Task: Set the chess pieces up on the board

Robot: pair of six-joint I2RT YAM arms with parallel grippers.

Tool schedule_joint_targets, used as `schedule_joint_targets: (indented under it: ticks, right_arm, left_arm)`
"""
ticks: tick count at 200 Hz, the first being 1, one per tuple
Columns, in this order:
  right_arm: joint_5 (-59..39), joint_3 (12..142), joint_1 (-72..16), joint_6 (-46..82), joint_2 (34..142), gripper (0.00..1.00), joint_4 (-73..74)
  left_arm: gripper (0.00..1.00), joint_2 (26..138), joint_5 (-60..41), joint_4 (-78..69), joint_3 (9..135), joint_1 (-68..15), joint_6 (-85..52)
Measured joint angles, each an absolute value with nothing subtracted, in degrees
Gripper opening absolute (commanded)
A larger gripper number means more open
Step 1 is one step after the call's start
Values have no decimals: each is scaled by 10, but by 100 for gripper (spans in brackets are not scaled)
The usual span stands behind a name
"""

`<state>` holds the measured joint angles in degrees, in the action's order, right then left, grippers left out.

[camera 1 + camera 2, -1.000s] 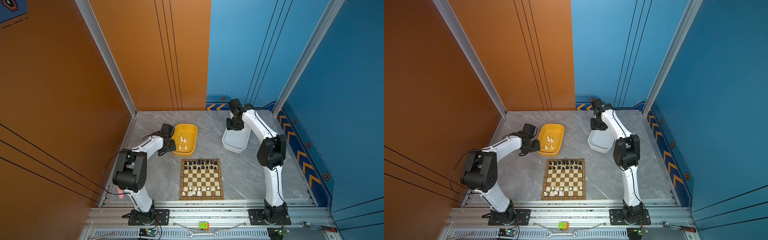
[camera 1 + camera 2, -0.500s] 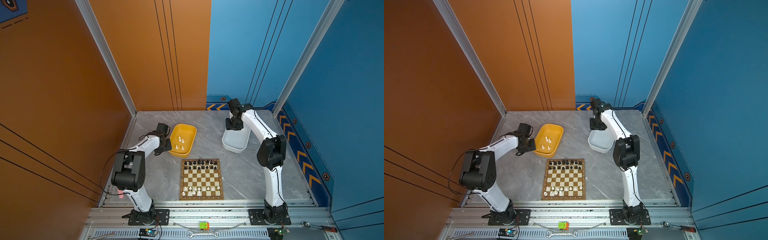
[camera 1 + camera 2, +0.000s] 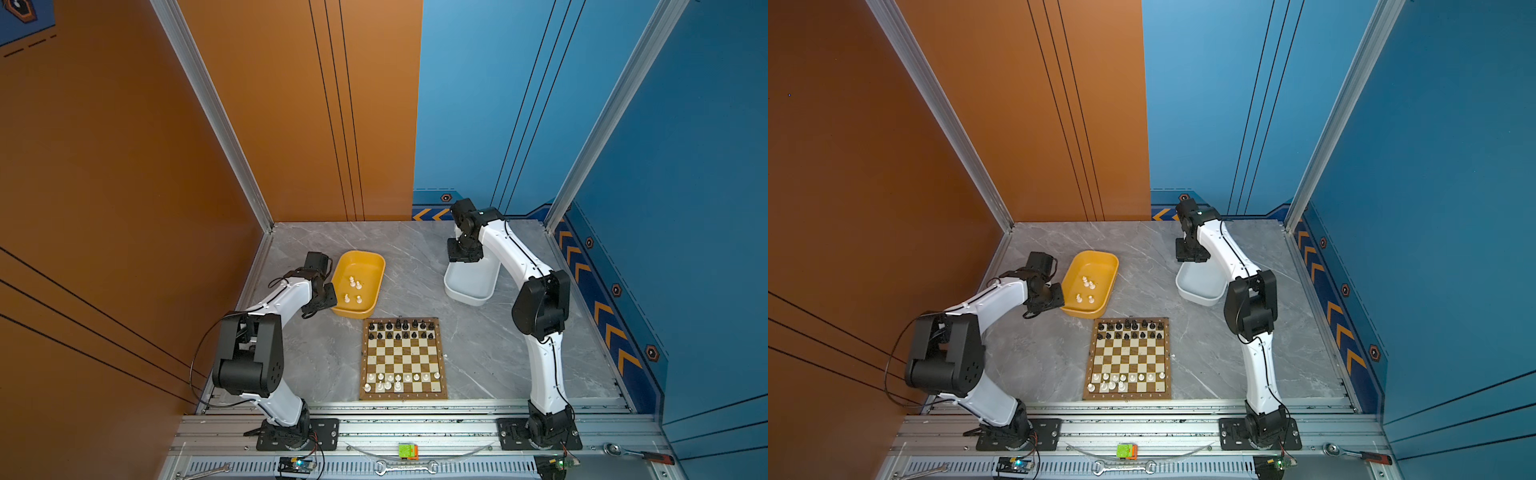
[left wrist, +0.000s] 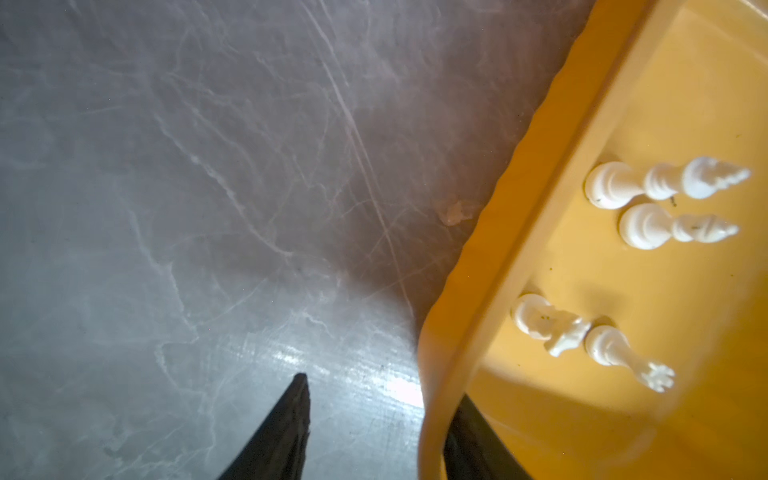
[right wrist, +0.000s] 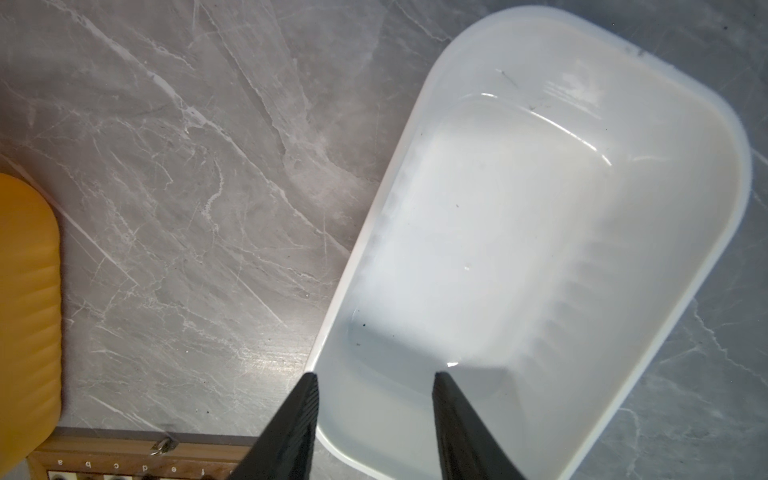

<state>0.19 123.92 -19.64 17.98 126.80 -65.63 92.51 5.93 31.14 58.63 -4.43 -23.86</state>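
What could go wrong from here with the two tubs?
The left hand straddles the rim of the yellow tub; closing or pulling could tip it and topple the four white pieces standing inside. The right hand hangs above the white tub and might bump it if lowered.

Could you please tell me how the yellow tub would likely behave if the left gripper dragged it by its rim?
The yellow tub looks thin-walled and holds only four white pieces, so it probably slides easily on the glossy tabletop. Gripped by the left gripper near one corner, it may swivel. The slender pieces could topple.
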Motion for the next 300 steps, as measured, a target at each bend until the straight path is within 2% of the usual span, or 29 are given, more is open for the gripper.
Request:
schedule_joint_targets:
  ticks: [72, 134, 188, 250, 269, 300]
  right_arm:
    - [1, 1240, -208, 180, 1274, 48, -656]
    - [1, 1240, -219, 180, 1274, 48, -656]
    - [1, 1234, -225, 180, 1274, 48, -661]
    - [1, 1204, -234, 180, 1274, 48, -665]
    - [1, 1193, -238, 180, 1274, 48, -665]
    - [1, 1159, -248, 180, 1265, 48, -665]
  left_arm:
    - [49, 869, 60, 331, 528, -27, -239]
    - [43, 828, 62, 349, 490, -11, -241]
    - [42, 806, 69, 388, 488, -4, -241]
    - [36, 788, 98, 443, 485, -3, -252]
    - [36, 788, 111, 457, 485, -2, -254]
    - [41, 786, 120, 471, 485, 3, -256]
